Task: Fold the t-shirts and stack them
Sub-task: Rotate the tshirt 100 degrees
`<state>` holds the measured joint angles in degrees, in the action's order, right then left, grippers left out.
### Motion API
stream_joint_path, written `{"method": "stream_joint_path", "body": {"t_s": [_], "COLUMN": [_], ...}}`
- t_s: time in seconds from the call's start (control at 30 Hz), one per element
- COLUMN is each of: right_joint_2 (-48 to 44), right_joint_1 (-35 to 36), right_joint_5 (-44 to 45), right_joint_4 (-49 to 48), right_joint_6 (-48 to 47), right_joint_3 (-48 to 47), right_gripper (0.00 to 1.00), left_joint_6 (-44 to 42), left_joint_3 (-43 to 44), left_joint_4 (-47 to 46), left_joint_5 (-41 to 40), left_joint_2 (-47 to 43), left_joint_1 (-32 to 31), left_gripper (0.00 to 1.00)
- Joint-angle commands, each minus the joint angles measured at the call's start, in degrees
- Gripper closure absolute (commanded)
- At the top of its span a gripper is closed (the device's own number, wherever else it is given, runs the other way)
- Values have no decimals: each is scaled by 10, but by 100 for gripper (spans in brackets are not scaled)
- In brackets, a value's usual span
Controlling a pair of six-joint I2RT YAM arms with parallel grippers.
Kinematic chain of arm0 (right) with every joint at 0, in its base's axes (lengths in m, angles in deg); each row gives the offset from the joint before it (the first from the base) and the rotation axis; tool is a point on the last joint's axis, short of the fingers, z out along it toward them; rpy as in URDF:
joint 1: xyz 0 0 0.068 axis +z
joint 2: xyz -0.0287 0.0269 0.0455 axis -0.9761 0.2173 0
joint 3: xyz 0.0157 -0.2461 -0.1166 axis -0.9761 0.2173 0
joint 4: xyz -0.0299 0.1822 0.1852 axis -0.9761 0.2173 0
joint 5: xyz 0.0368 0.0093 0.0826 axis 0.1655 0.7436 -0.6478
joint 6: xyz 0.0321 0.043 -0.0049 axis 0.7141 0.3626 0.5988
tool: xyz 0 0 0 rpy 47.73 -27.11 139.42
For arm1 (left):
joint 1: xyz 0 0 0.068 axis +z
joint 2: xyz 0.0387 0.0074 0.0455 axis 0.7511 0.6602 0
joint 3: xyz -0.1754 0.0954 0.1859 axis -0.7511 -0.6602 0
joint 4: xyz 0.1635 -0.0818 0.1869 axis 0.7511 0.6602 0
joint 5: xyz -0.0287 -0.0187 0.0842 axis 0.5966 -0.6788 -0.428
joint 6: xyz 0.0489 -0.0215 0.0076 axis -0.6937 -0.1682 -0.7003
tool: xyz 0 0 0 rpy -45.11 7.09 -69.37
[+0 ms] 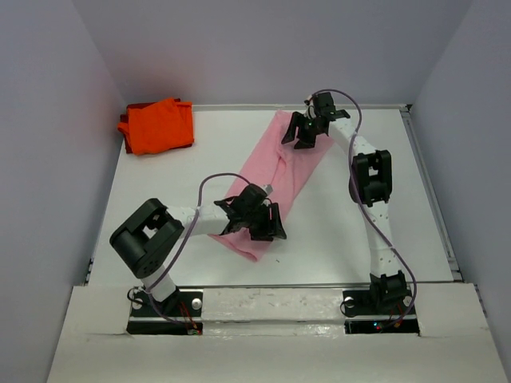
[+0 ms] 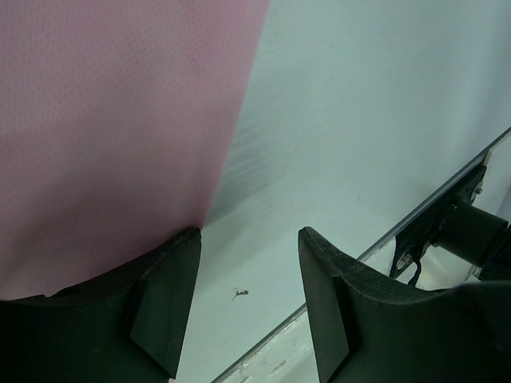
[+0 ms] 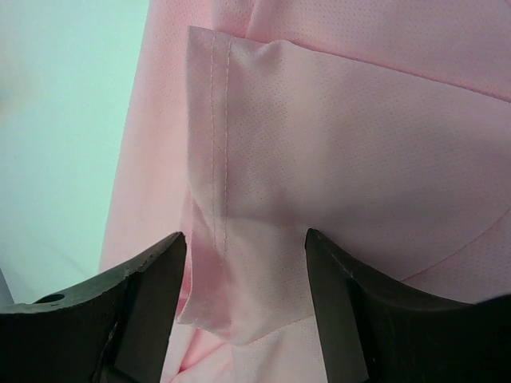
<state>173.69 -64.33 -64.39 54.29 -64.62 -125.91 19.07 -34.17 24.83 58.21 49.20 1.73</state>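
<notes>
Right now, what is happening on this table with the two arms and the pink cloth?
Two arms work on the pink t-shirt, a long folded strip on the table. The left end effector is open beside its near end; the right end effector is open over a sleeve at the far end. Neither grips it. The orange t-shirt lies folded in the far left corner.

Far left, bundled t-shirt (image 1: 160, 126) perhaps atop another cloth (image 1: 134, 108); long t-shirt (image 1: 279, 179) lies diagonally mid-table.
</notes>
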Motion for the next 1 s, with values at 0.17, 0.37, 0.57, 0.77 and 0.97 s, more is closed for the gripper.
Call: {"method": "stream_joint_path", "body": {"t_s": [0.17, 0.37, 0.57, 0.77, 0.97], "right_joint_2": [-121, -250, -393, -471, -484], "right_joint_1": [9, 16, 90, 196, 299], "right_joint_5": [40, 49, 99, 122, 156], "right_joint_4": [-3, -1, -30, -92, -150], "right_joint_6": [-47, -49, -65, -52, -17], "right_joint_3": [26, 80, 255, 469, 591], "right_gripper": [29, 28, 27, 27, 27], "left_joint_6": [-75, -145, -133, -211, -172], "left_joint_3": [164, 422, 480, 334, 220], "left_joint_4": [118, 254, 232, 143, 62], "left_joint_5": [-69, -124, -96, -172, -82], "left_joint_2": [-35, -46, -82, -128, -113], "left_joint_1": [-12, 23, 179, 298, 351], "left_gripper": [35, 34, 34, 32, 32]}}
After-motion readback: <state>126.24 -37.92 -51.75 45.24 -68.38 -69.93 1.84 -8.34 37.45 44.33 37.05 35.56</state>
